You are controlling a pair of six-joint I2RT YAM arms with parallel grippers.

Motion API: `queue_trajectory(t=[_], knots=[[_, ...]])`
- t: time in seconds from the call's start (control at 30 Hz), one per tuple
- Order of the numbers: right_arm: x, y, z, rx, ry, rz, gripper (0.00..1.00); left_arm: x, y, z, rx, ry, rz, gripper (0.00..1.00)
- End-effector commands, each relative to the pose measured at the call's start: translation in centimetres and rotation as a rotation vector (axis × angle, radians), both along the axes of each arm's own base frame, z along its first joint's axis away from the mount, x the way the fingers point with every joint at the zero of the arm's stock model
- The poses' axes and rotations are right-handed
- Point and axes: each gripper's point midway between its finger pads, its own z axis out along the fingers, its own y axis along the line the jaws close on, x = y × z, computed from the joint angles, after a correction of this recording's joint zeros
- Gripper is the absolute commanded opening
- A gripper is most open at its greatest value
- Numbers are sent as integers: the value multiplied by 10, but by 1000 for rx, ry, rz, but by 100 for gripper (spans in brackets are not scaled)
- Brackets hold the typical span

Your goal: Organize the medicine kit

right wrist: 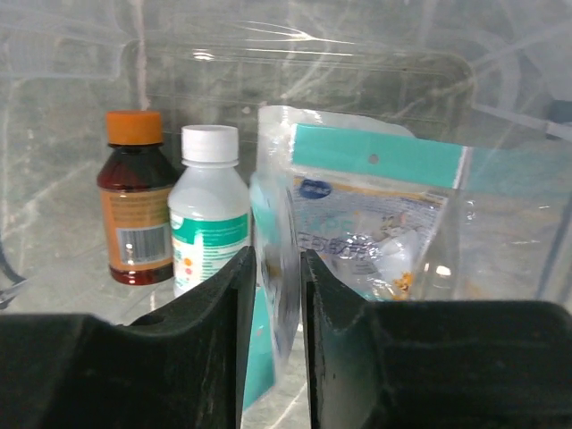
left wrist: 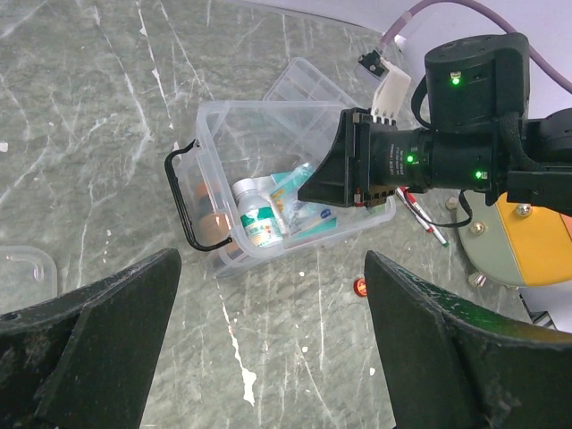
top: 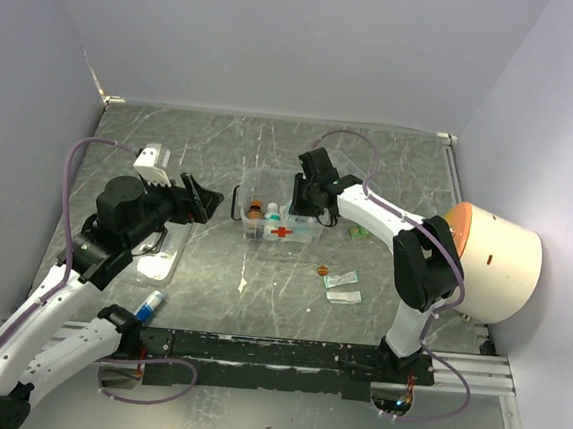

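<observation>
The medicine kit (top: 281,232), a clear box with a red cross and black handles, stands mid-table; it also shows in the left wrist view (left wrist: 211,125). Inside are a brown bottle with an orange cap (right wrist: 134,201), a white bottle with a green label (right wrist: 208,210) and clear packets with teal headers. My right gripper (top: 301,208) reaches down into the box and is opening around the edge of one clear teal-topped packet (right wrist: 366,223). My left gripper (top: 203,199) is open and empty, above the table left of the box (left wrist: 273,340).
A flat clear lid lies at left, with a blue and white tube (top: 150,305) near it. A compartmented tray (left wrist: 304,85) lies behind the box. A small orange cap (top: 323,271) and sachets (top: 343,280) lie in front. A white and orange dome (top: 498,263) stands at right.
</observation>
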Motion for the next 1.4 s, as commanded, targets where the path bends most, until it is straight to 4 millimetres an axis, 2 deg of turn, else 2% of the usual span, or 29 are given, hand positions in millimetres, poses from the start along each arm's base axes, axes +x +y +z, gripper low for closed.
queue_trajectory(t=[0.0,0.2,0.4,0.57,0.77,1.0,1.17,1.37], knots=[[4,-18,12,-64,-37,-47,28,3,2,12,-21,-41,12,94],[7,-35,27,-129,-81,-92,33,3,4,14,-19,-45,20,94],[9,-36,34,-167,-113,-80,33,4,4,13,-17,-42,23,95],[12,-24,29,-193,-120,-38,34,4,4,12,-15,-40,26,95],[25,-7,25,-197,-159,26,49,5,4,11,-15,-37,25,95],[44,6,9,-204,-202,61,52,6,3,10,-15,-33,23,94],[58,7,2,-230,-252,24,52,6,3,9,-12,-28,23,94],[63,0,-9,-267,-275,-56,52,7,3,8,-14,-28,23,94]])
